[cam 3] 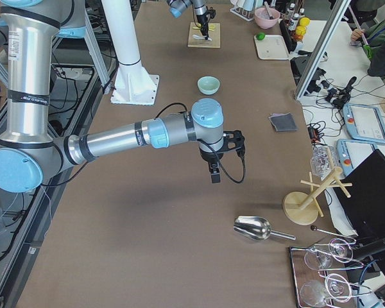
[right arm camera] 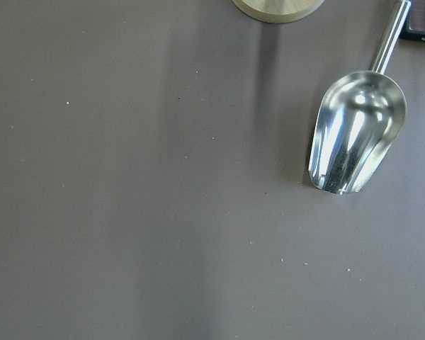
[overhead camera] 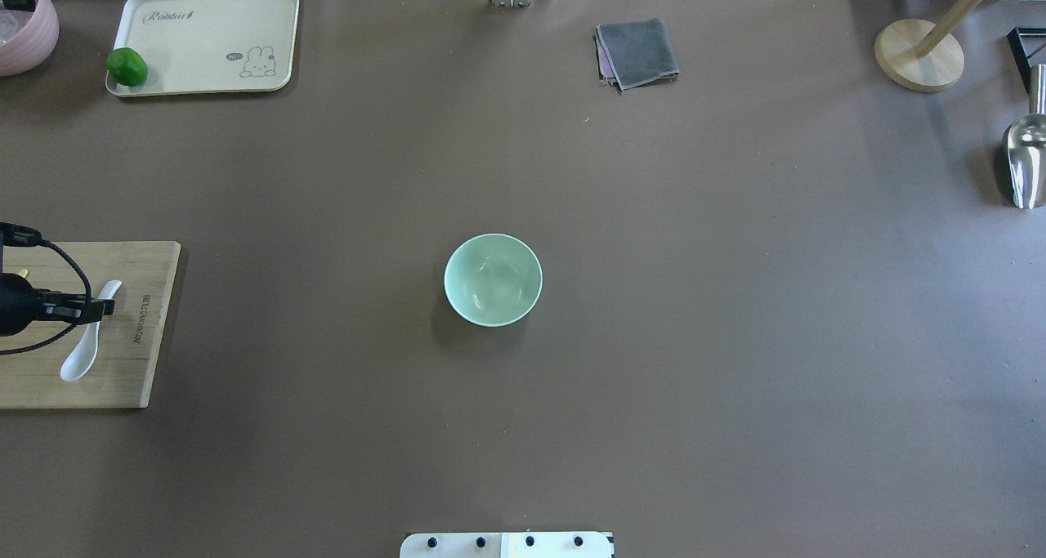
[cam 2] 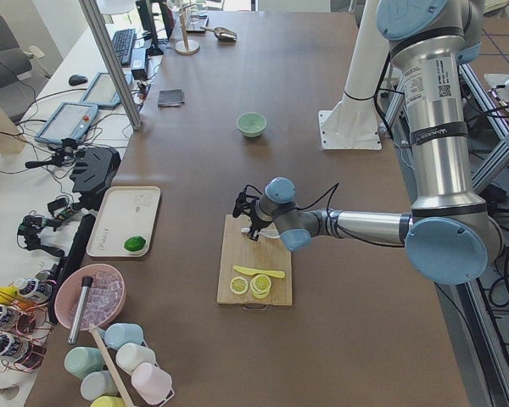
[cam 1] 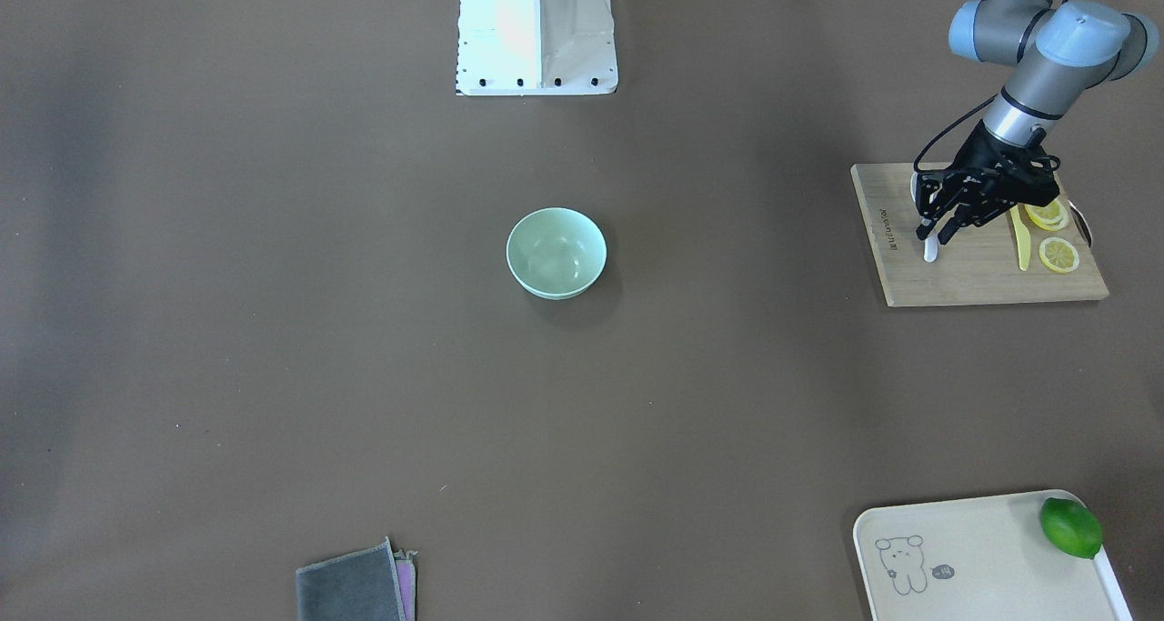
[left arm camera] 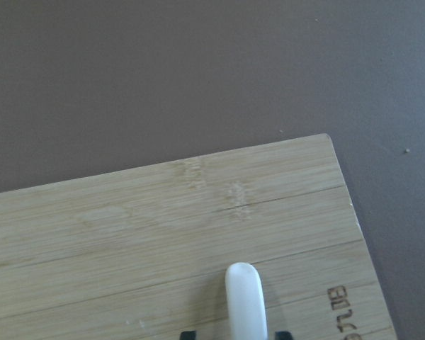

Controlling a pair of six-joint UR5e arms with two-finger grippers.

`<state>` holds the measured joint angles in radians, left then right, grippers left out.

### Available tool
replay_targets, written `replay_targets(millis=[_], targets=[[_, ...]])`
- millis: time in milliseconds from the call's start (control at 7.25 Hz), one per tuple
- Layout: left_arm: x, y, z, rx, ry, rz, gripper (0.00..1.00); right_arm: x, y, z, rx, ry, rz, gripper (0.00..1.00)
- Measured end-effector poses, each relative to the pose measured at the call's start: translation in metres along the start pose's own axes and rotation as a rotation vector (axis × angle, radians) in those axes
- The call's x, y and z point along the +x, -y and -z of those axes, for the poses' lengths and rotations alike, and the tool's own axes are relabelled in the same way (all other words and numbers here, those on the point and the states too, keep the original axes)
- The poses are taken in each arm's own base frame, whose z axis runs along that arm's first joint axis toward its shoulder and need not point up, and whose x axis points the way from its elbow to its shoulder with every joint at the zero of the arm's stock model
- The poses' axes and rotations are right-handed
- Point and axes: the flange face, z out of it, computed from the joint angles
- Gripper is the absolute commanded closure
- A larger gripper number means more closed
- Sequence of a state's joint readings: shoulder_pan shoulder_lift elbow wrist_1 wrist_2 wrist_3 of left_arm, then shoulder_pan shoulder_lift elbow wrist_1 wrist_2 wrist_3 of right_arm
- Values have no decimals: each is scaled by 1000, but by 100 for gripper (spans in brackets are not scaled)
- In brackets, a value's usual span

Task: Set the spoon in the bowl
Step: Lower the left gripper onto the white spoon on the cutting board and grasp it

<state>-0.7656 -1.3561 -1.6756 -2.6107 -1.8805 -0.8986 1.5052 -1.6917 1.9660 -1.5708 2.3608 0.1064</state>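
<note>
The white spoon [overhead camera: 80,354] lies on the wooden cutting board [overhead camera: 122,362] at the table's left end, scoop toward the robot. My left gripper [cam 1: 935,235] is low over the board and closing. In the left wrist view its two fingertips [left arm camera: 189,333] stand on either side of the spoon's handle [left arm camera: 246,301], each with a gap. The pale mint-green bowl [overhead camera: 493,280] stands upright mid-table, far from the spoon, with nothing in it. My right gripper [cam 3: 215,174] hangs above bare table at the right end. I cannot tell whether it is open or shut.
A yellow plastic knife [cam 1: 1021,239] and lemon slices [cam 1: 1058,255] lie on the board beside the gripper. A tray [cam 1: 982,557] holds a lime [cam 1: 1071,527]. A grey cloth [cam 1: 350,589] lies at the far edge. A metal scoop [right arm camera: 358,138] and wooden stand [overhead camera: 919,55] are at the right end.
</note>
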Motion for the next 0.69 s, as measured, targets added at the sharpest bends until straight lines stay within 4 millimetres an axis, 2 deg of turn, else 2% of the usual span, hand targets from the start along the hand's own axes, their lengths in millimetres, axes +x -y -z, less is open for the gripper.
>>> replay_targets(millis=[414, 552, 690], targets=[[8, 4, 5, 14, -16, 5, 100, 2, -4, 0, -3, -1, -5, 0], [23, 14, 12, 34, -45, 40, 100, 4, -7, -2, -6, -2, -9, 0], [48, 29, 17, 58, -90, 97, 100, 7, -12, -4, -14, -3, -19, 0]])
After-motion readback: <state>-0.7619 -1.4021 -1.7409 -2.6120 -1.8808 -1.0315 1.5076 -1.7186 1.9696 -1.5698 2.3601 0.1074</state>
